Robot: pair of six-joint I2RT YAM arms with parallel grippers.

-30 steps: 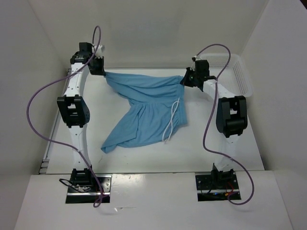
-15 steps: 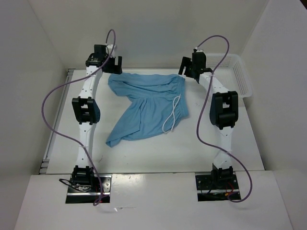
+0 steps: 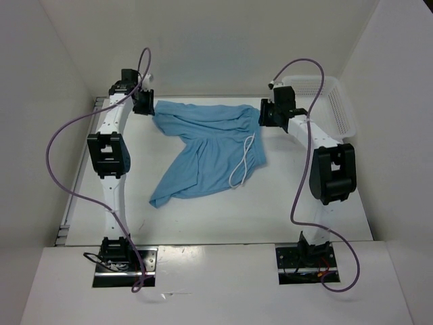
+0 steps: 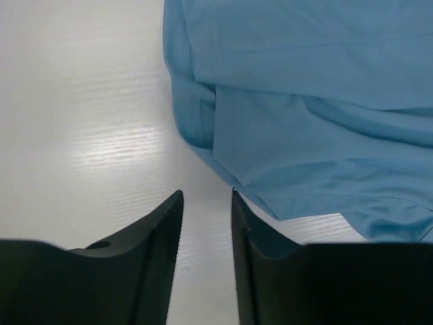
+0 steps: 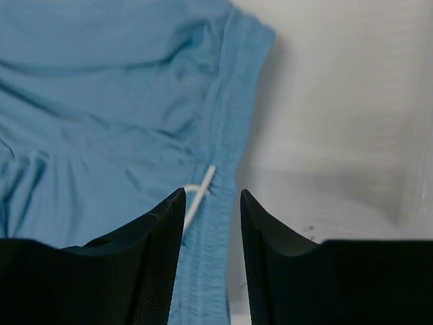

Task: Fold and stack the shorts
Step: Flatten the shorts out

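Observation:
The light blue shorts (image 3: 206, 145) lie loose on the white table, one end spread along the back and the other trailing toward the front left. A white drawstring (image 3: 242, 166) curls on their right part. My left gripper (image 3: 143, 101) is at the shorts' back left corner. In the left wrist view it (image 4: 206, 193) stands open over bare table, with the shorts' folded edge (image 4: 304, 101) just ahead and to the right. My right gripper (image 3: 266, 114) is at the back right corner. It (image 5: 210, 191) is open above the gathered waistband (image 5: 226, 135) and the drawstring (image 5: 199, 193), holding nothing.
A white mesh basket (image 3: 333, 101) stands at the back right, close behind the right arm. White walls enclose the table at the back and both sides. Purple cables loop off both arms.
Both grippers let go of the shorts' back corners, and the stretched cloth dropped flat. The arms drew back and have returned to those corners with narrower jaws.

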